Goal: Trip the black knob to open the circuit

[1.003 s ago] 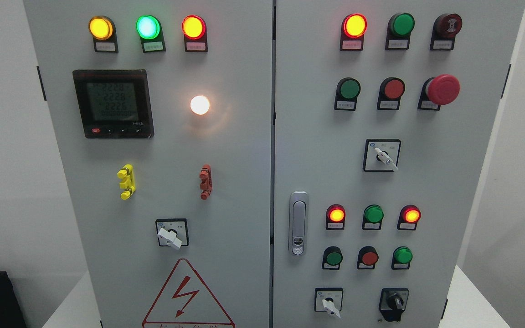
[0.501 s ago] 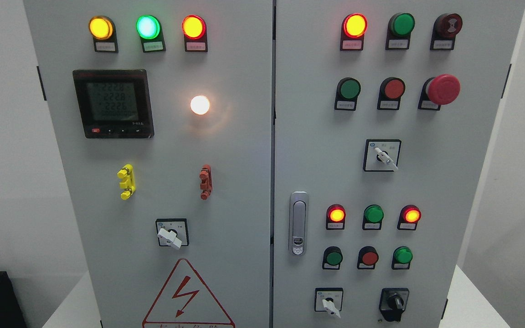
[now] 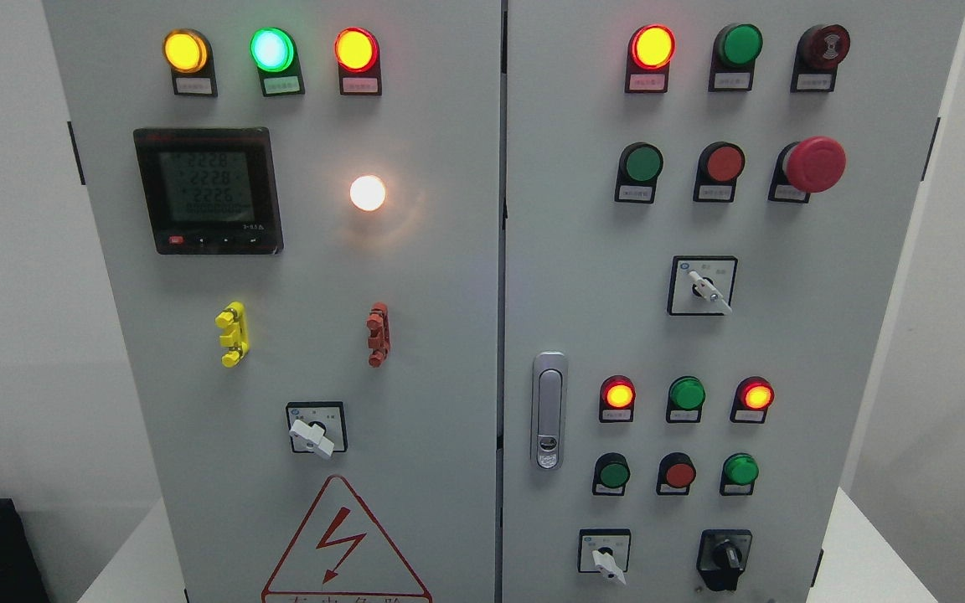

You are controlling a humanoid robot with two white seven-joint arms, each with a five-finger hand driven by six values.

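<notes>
Two cabinet doors fill the head view, and neither hand of the robot is in the picture, so whether their fingers are open, curled or gripping anything cannot be told. Black knob (image 3: 725,556): a rotary selector on a black plate at the lower right of the right door (image 3: 784,335), just right of a white-handled selector (image 3: 606,559) and below a row of three small buttons, of which the green button (image 3: 740,469) stands almost directly above it. Its pointer appears to stand near upright, though it is too small to read exactly. Nothing touches it.

Compared with the pictures of the preceding second, nothing on the panel has altered: the knob sits at the same angle, the lit red lamps (image 3: 618,394) above it glow as before, the white lamp (image 3: 367,193) on the left door (image 3: 298,276) is still on, and no arm has entered. Only the digits on the meter (image 3: 208,190) flicker slightly.

Reading for the task: the tripping step has not begun; the circuit, judged from the unchanged lamps, is probably still closed. The next move would call for a hand to rise from below the frame to the lower right corner and grasp the knob without brushing the neighbouring selector.
</notes>
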